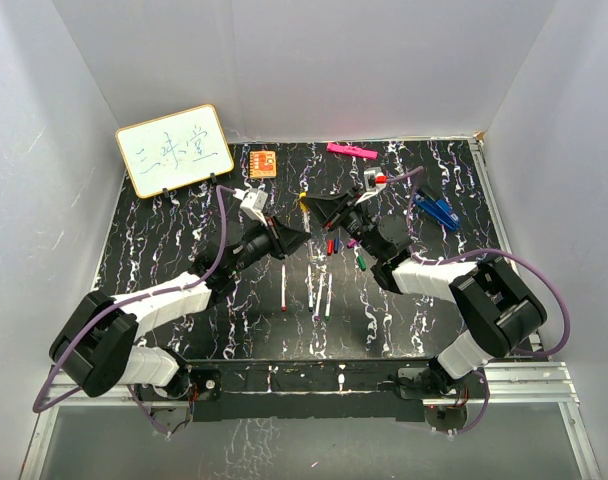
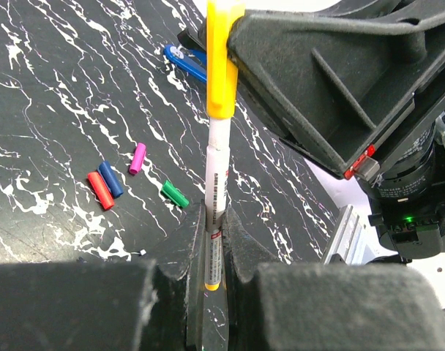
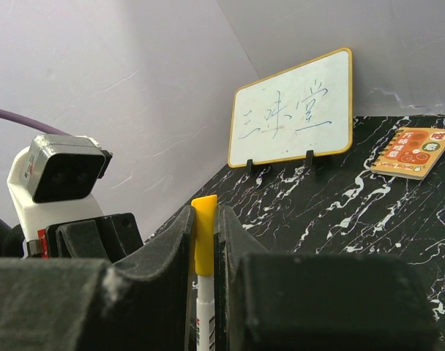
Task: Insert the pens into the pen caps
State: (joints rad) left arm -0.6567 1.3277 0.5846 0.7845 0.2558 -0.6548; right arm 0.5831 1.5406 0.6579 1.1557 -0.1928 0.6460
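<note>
Two grippers are engaged on a single pair. The left gripper (image 2: 214, 227) is clamped on the lower barrel of a white pen (image 2: 217, 164), which is held clear of the bench (image 1: 144, 240). The right gripper (image 3: 204, 219) is closed on the yellow cap (image 2: 221, 66), whose mouth is seen over the pen's upper end. How far the tip has entered the cap cannot be told, as the join is hidden by the cap itself.

The step in hand is judged to be the seating of this cap. For it to be done well, pen and cap should be kept on one straight axis, since a thin barrel is likely to bow or slip in the fingers if it is pushed at an angle. The push is best made along the barrel, slowly, with both grips kept firm until the cap is felt to stop. Only then should one gripper be released, and the capped pen be laid down away from the loose parts.

Much of the task is judged to be left. The other pens (image 1: 284, 285) lie uncapped on the bench, near the arms. The red cap (image 2: 100, 190), blue cap (image 2: 110, 178), purple cap (image 2: 137, 158) and green cap (image 2: 174, 193) lie close together beyond them
</note>
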